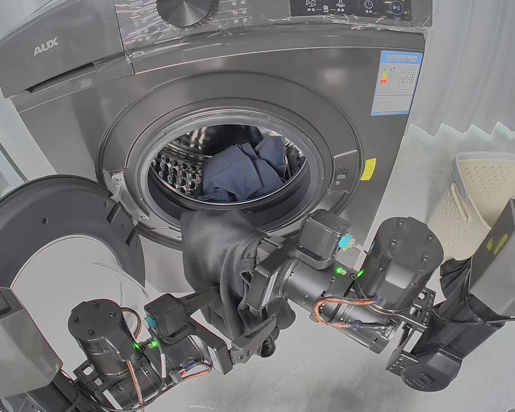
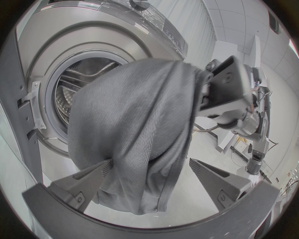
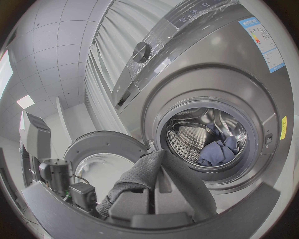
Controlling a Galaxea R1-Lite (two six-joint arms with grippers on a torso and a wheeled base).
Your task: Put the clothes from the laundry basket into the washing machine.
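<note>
**Grey garment held up in front of the drum**

The right gripper (image 3: 155,186) is clenching the upper fold of the dark grey garment (image 1: 214,254) and holding it in the air in front of the washing machine (image 1: 328,80) opening. The cloth is hanging from the gripper, clear of the machine's front. This high grip probably lets the arm push the leading part inside.

The left gripper (image 2: 149,161) is waiting released below, fingers spread either side of the hanging tail and one touching it. It is likely placed to gather the tail.

Blue clothes (image 1: 243,171) are lying in the drum. The door (image 1: 38,215) is hanging wide open on the robot's left. The laundry basket (image 1: 488,183) is sitting on the right.

Print: a logo (image 1: 45,46) on the drawer front, a blue-and-white sticker (image 1: 396,81), a yellow sticker (image 1: 367,169) and panel icons under film. I am not transcribing any of it.
</note>
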